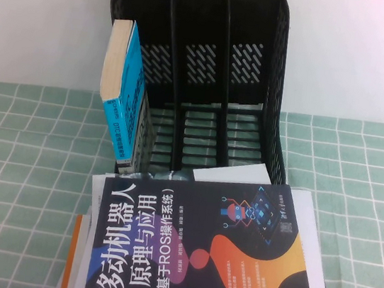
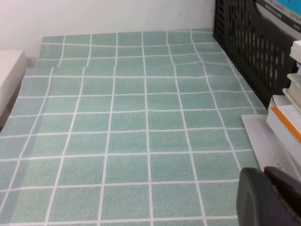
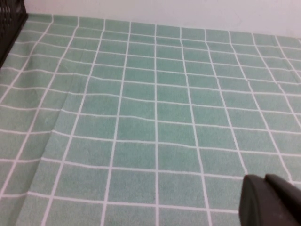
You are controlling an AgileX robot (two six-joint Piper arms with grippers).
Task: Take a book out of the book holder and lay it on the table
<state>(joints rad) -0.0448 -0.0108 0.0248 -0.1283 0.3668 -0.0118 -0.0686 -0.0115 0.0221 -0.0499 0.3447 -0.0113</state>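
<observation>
Book [image 1: 199, 249] flat on stack before holder [image 1: 196, 66] | we judge task done | left gripper [image 2: 270, 197], right gripper [image 3: 270, 200] over surface [image 3: 141, 117], jaws unreadable | next: stay parked

The book holder [image 1: 210, 68] stands upright at the back of the surface [image 1: 25, 163], against the wall. A second book [image 1: 122, 88] stands upright at its left side, leaning on the outer wall. In front of the holder, the book [image 1: 199, 249] lies flat, face up, on top of a pile of other books and papers [image 1: 85, 243]. The left claw [image 2: 268, 197] hangs over the surface left of the pile; the right claw [image 3: 270, 200] hangs over the surface right of the holder.
</observation>
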